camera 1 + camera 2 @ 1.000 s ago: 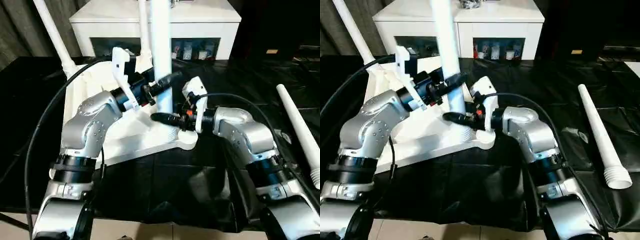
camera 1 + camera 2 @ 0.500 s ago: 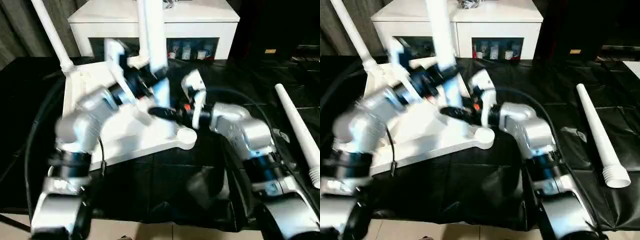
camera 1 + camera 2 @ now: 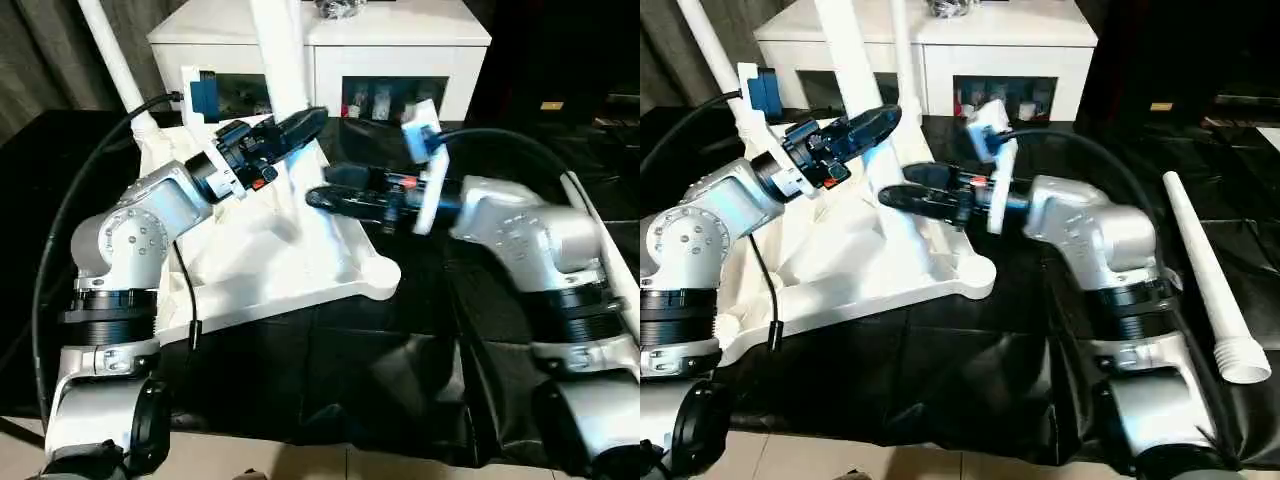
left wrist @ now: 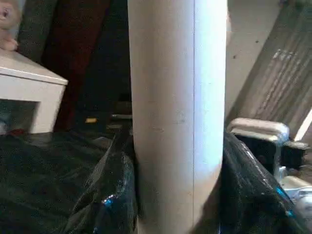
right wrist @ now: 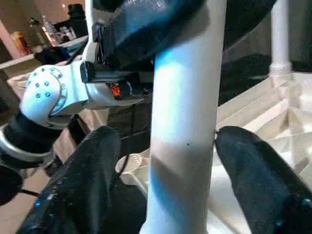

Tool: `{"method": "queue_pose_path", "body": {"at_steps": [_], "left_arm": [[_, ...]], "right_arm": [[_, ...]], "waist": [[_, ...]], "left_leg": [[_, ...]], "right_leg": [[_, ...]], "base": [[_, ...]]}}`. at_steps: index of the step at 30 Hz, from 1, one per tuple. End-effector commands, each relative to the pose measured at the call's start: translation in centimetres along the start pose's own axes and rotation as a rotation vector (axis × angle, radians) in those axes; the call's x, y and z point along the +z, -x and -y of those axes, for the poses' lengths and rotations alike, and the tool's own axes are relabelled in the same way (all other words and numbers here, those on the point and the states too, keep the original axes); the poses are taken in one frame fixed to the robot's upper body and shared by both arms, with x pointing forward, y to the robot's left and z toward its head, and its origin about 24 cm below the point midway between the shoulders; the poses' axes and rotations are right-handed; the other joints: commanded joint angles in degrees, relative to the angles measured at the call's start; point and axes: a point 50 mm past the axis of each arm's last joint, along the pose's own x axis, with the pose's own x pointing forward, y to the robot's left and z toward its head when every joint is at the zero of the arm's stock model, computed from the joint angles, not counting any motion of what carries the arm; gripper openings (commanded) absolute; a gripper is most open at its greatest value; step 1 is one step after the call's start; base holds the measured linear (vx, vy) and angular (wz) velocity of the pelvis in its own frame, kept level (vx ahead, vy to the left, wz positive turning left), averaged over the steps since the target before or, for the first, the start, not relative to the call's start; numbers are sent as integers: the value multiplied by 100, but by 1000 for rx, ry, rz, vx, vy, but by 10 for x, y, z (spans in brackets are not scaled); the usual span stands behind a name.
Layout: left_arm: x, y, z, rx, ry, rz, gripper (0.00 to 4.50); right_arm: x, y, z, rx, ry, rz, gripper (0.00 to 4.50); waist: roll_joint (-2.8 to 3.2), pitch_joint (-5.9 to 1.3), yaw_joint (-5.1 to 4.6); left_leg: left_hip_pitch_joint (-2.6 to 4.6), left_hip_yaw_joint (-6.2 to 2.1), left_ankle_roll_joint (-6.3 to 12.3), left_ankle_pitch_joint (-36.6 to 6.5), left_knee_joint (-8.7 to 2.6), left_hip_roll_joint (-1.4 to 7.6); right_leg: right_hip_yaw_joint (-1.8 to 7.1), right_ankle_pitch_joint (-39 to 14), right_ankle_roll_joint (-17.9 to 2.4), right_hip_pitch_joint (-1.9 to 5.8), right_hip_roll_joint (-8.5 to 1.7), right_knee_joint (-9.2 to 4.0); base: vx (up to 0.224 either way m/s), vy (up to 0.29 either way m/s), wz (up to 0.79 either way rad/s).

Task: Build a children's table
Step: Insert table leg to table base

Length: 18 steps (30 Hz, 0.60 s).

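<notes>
- Left hand (image 3: 296,128) is closed around the leg (image 3: 283,62) it is working on, its black fingers pressed against the tube well above the base; right hand (image 3: 322,197) sits lower on the same tube with its two fingers (image 5: 87,170) set either side and a small gap showing, so it brackets the tube rather than squeezing it.
- That leg stands tilted over the upturned tabletop (image 3: 250,265), its lower end down among the ribs; whether it is seated in a socket is hidden behind the hands.
- Handling, as a judgement: a hollow plastic tube like this should be light and stiff, but smooth and tapered, so it will tend to slip through a loose grip. Holding it low, near the threaded end, gives better control of the tilt than holding it high.
- The tabletop is thin ribbed plastic, likely light enough to skid on the black sheet when pushed; the near round corner socket (image 3: 380,277) is open.
- Two more legs stand at the far side, one at the far left corner (image 3: 115,62) and a thinner-looking one (image 3: 902,45) behind the held tube.
- A fourth leg (image 3: 1205,285) lies loose on the table (image 3: 380,380) by the right arm, wide ribbed end toward the robot.
- Behind stands a white cabinet (image 3: 400,40) with glass doors.
</notes>
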Motion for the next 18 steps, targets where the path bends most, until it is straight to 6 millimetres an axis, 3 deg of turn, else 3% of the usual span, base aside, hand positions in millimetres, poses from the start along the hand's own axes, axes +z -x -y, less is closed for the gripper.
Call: {"method": "queue_pose_path", "body": {"at_steps": [1, 7, 18], "left_arm": [[9, -2, 10, -62, 3, 21, 184], [9, 0, 18, -130, 56, 20, 184], [-1, 4, 30, -262, 7, -105, 184]], "right_arm": [[9, -1, -7, 34, 25, -9, 365], [6, -2, -12, 76, -20, -46, 365], [6, -5, -17, 157, -56, -91, 365]], "waist": [[-60, -472, 19], [-68, -472, 35], [-75, -459, 41]], "left_leg": [[7, 14, 288, -112, -303, 31], [0, 17, 338, -62, -296, 26], [13, 18, 198, -172, -312, 44]], "right_leg": [[255, 296, -1498, 446, -239, -276], [252, 286, -1478, 441, -235, -280], [262, -14, -1354, 423, -244, -294]], "base": [[0, 0, 0], [0, 0, 0], [0, 0, 0]]}}
